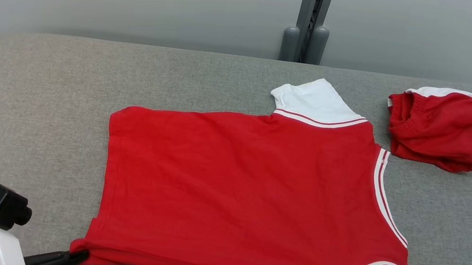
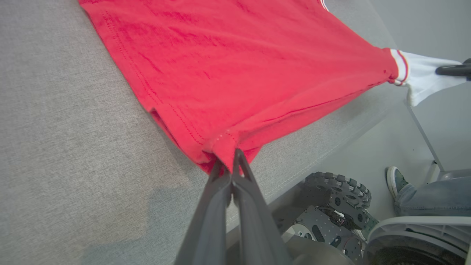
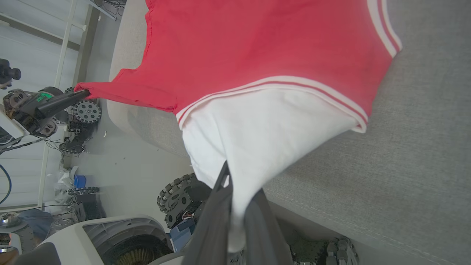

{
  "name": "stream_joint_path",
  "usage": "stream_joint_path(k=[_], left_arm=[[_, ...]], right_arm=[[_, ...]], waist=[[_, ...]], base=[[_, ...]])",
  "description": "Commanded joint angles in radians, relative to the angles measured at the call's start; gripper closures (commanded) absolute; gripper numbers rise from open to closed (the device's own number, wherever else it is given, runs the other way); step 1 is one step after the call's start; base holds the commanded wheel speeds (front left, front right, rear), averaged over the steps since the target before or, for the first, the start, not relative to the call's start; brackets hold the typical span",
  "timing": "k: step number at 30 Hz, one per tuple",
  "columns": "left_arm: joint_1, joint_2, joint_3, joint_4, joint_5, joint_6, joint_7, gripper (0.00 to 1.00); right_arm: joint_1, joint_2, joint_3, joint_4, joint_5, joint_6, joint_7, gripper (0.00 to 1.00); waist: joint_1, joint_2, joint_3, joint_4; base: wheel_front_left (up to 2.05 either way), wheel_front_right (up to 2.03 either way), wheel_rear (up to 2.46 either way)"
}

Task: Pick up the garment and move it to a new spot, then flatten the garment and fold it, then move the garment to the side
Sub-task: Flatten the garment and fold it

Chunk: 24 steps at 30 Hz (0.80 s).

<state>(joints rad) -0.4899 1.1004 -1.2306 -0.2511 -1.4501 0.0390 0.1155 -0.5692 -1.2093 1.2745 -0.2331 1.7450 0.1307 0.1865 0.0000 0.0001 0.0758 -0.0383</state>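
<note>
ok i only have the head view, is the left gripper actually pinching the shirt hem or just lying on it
observer: pinching, the left wrist view has the left gripper shut on the red hem corner of the shirt
operator: and the right one
observer: right gripper shut on the white sleeve, cloth running down between its jaws
operator: anyone close by
observer: a person's shoe on the floor past the near edge of the table

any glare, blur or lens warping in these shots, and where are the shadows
Head view: soft even light, sharp, no glare, faint shadow under the shirt's near edge. Left wrist view: soft shadow on the table below the raised corner; left gripper near the lens, slightly soft. Right wrist view: wide-angle stretch toward the edges; white sleeve bright, not blown out.
</note>
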Motion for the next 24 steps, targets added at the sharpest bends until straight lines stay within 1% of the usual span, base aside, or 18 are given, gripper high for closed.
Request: stream_joint_path(k=[1, 3, 10, 14, 15, 24], left_arm=[[0.005, 0.000, 0.007, -0.002, -0.007, 0.006, 0.004, 1.00], [-0.009, -0.005, 0.013, 0.000, -0.016, 0.003, 0.012, 1.00], [-0.074, -0.040, 0.045, 0.043, -0.085, -0.046, 0.076, 1.00], [-0.124, -0.080, 0.068, 0.104, -0.116, -0.074, 0.116, 1.00], [-0.124, -0.080, 0.068, 0.104, -0.116, -0.074, 0.116, 1.00], [-0.227, -0.158, 0.102, 0.264, -0.145, -0.121, 0.184, 1.00]], right_arm=[[-0.019, 0.000, 0.001, 0.006, 0.004, 0.000, 0.011, 1.00], [-0.040, 0.011, 0.001, 0.014, 0.009, 0.000, 0.024, 1.00], [-0.145, 0.063, 0.001, 0.089, 0.060, 0.000, 0.082, 1.00], [-0.204, 0.094, 0.002, 0.147, 0.106, 0.000, 0.105, 1.00], [-0.204, 0.094, 0.002, 0.147, 0.106, 0.000, 0.105, 1.00], [-0.316, 0.165, 0.003, 0.287, 0.182, 0.000, 0.171, 1.00]], waist=[[0.0000, -0.0001, 0.009, -0.001], [0.0000, -0.0001, 0.022, 0.000], [0.0000, -0.0001, 0.080, 0.010], [0.0000, -0.0001, 0.111, 0.021], [0.0000, -0.0001, 0.111, 0.021], [0.0000, -0.0001, 0.171, 0.031]], base=[[0.00, 0.00, 0.00], [0.00, 0.00, 0.00], [0.00, 0.00, 0.00], [0.00, 0.00, 0.00], [0.00, 0.00, 0.00], [0.00, 0.00, 0.00]])
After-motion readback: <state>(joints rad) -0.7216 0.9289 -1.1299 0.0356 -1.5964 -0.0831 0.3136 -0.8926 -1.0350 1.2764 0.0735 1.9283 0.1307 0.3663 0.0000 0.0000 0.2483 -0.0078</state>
